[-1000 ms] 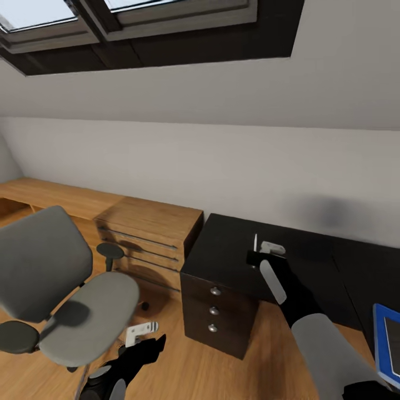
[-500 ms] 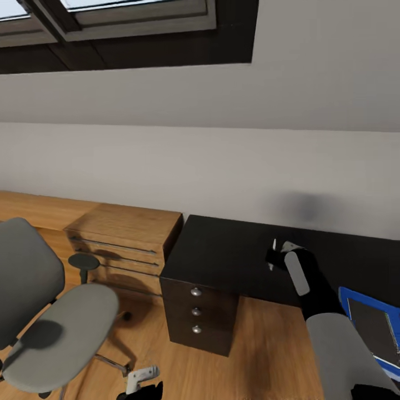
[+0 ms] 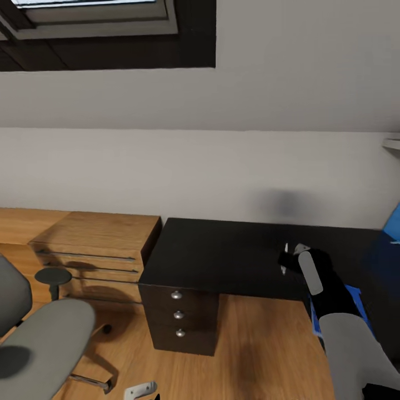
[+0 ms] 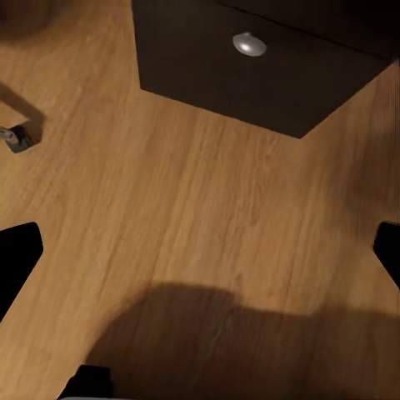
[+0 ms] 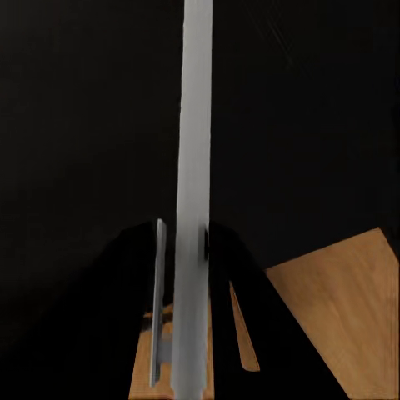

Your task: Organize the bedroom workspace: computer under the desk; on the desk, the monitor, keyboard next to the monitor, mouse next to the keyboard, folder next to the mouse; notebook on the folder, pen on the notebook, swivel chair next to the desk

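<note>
A bedroom corner under a sloping white wall, with a dark-framed skylight high above. The desk stood against the wall, its glossy black tabletop bare on the near end, and its black drawer unit showed three round silver knobs in a column. A low light-wood cabinet sat just beside the desk's end, touching or nearly so.

The right arm reached over the tabletop, and the right gripper was pinched shut on the pen, a thin white stick held upright above the black surface. In the right wrist view the pen ran as a pale bar straight up between the dark fingers, with the black tabletop behind it and a wedge of wood floor past its edge.

The blue folder lay on the tabletop beyond the right forearm, which hid most of it. A blurred blue shape stood at the far right edge; what it was could not be told.

The grey swivel chair stood on the wood floor, well apart from the drawer unit, one black armrest pad near the cabinet.

The left gripper hung low over the floor, its fingers spread wide with nothing between them. One knob of the drawer unit and a chair castor lay ahead of it.
</note>
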### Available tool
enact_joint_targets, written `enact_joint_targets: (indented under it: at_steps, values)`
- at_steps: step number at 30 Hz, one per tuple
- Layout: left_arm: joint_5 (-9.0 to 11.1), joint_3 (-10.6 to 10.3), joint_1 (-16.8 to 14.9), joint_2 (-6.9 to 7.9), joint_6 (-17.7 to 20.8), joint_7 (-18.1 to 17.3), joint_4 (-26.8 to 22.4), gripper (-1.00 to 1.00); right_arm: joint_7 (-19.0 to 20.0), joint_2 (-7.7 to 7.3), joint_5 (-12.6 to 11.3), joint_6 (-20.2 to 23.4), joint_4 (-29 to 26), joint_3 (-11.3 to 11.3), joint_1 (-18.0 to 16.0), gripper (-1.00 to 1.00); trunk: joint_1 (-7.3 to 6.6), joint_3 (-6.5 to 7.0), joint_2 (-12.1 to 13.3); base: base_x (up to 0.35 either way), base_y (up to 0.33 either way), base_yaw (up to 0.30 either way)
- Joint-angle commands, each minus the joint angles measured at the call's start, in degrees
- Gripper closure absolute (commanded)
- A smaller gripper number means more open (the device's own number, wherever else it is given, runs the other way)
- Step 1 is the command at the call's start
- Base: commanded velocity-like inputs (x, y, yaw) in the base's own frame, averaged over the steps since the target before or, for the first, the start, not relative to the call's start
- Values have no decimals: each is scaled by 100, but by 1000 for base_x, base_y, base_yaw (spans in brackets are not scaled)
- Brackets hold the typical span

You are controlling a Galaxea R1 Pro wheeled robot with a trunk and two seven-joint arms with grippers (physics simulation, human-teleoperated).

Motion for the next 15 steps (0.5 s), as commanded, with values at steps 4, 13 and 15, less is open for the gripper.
enact_joint_targets:
  at_steps: [4,13,15]
  values:
    - [57,-16,-2,17,3,43,0,-100,-48,-10,-49,109,22,3,-4,100,1,7,-6,0,0,-273]
    - [59,1,-2,214,-22,43,1,-100,-42,-78,22,160,160,7,0,100,1,39,-6,0,0,-274]
    - [60,7,-2,257,-23,48,-1,-100,-37,-122,81,162,223,7,1,100,1,46,-6,0,0,-274]
